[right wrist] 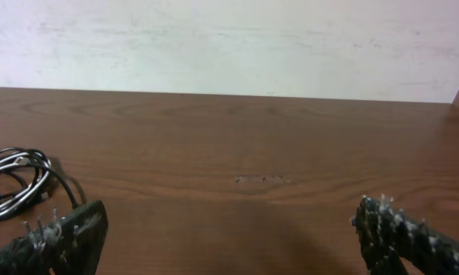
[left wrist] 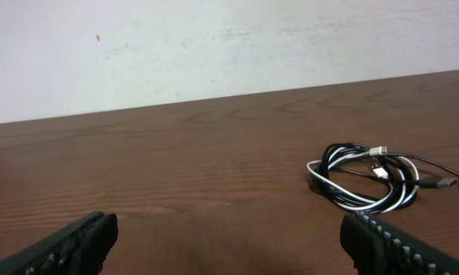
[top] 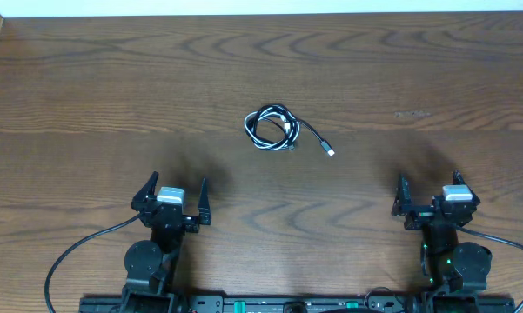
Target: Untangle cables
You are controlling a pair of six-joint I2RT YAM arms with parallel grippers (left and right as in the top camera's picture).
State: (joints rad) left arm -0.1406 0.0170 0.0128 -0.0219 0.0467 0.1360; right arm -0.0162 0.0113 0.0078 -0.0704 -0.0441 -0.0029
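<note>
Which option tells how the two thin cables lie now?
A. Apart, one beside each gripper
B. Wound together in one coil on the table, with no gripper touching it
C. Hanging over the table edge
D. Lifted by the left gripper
B: the black cable and the white cable form one coil on the table, while the left gripper and right gripper stand open, well apart from it.

Work surface before me: a dark brown wood-grain table (top: pixel 87 87), evenly lit, with 1 faint pale scuff (top: pixel 413 114) toward my right. Behind its far edge stands a plain off-white wall (left wrist: pixel 214 46) bearing 1 small red speck (left wrist: pixel 98 37).
</note>
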